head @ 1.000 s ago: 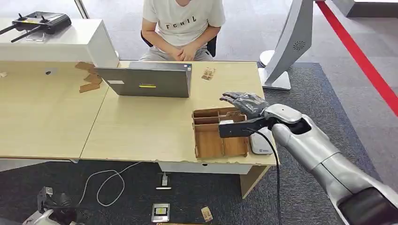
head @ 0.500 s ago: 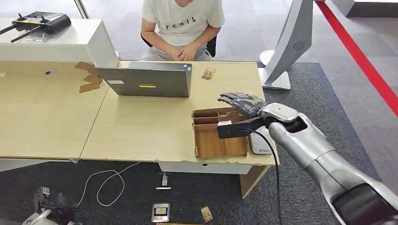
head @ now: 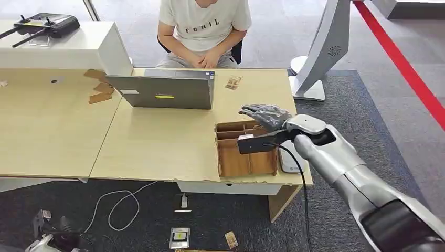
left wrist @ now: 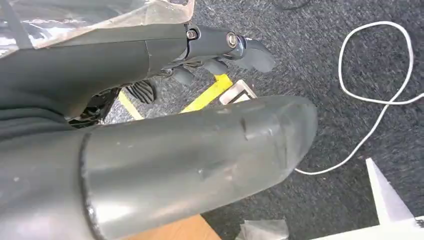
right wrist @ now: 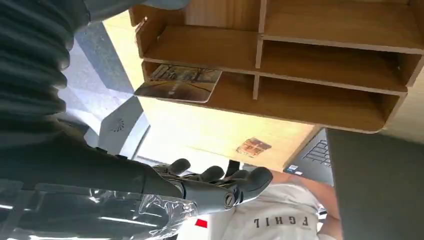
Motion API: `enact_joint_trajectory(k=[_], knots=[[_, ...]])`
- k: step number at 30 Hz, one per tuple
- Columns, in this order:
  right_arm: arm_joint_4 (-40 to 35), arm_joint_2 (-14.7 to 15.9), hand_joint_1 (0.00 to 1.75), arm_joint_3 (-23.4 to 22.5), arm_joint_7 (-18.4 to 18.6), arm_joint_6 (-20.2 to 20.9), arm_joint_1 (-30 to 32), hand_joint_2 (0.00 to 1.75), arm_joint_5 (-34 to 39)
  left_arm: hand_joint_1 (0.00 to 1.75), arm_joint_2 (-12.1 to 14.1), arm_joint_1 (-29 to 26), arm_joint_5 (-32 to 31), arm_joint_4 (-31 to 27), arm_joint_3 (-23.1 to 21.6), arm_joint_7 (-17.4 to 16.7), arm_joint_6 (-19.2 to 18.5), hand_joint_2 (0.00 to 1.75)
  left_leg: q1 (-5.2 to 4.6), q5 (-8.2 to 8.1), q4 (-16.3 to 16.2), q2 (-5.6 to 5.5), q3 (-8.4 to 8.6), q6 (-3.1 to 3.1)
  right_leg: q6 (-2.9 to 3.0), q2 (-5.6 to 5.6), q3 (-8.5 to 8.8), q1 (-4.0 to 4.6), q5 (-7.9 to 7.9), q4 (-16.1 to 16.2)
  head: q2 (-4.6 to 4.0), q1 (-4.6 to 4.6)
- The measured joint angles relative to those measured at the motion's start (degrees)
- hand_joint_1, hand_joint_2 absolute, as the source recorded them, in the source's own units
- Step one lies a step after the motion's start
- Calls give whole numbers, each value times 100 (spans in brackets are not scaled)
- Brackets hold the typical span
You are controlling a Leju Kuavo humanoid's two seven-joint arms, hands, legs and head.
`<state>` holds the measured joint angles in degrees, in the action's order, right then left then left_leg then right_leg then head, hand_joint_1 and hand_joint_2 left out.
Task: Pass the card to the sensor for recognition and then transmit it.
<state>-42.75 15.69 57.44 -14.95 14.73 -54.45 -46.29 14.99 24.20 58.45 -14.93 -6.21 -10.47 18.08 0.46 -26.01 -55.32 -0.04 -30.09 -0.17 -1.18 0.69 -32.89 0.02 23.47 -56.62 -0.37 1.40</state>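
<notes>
The card lies flat in an end compartment of the wooden organizer at centre-right of the head view. The right hand hovers above that compartment, fingers spread, holding nothing, far nearer than the left.

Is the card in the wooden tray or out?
In: the card lies flat in an end compartment of the wooden tray; the right robot hand hovers above, empty.

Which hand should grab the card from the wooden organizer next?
Right. The right hand hovers open over the wooden organizer, where the card lies in a compartment. The left hand hangs low over the carpet.
</notes>
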Motion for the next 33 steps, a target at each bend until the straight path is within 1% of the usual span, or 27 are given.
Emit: enact_joint_trajectory(k=[9, 19, 28, 33], knots=[[400, -31, 0, -42, -39, -131, -134, 175, -129, 0, 2, 0, -81, 0, 18, 70, 0, 0, 0, 0, 0, 0, 0, 0, 0, 0, 0, 0, 0, 0, 0, 2], [811, -44, 0, -96, -39, -225, -189, 175, -247, 0, 22, -1, -94, 2, 138, 114, 0, 0, 0, 0, 0, 0, 0, 0, 0, 0, 0, 0, 0, 0, 0, 2], [1019, -59, 0, -170, -44, -330, -189, 175, -249, 0, 59, -45, -151, 2, 164, 193, -70, 0, 0, 0, 0, 0, -1, 0, 0, 0, 0, 0, 0, 0, 0, 4], [1073, -107, 0, -181, -98, -328, -190, 175, -271, 0, 83, -99, -164, 2, 249, 311, -120, 0, 0, 0, 0, 0, -1, 0, 0, 0, 0, 0, 0, 0, 0, 2]])
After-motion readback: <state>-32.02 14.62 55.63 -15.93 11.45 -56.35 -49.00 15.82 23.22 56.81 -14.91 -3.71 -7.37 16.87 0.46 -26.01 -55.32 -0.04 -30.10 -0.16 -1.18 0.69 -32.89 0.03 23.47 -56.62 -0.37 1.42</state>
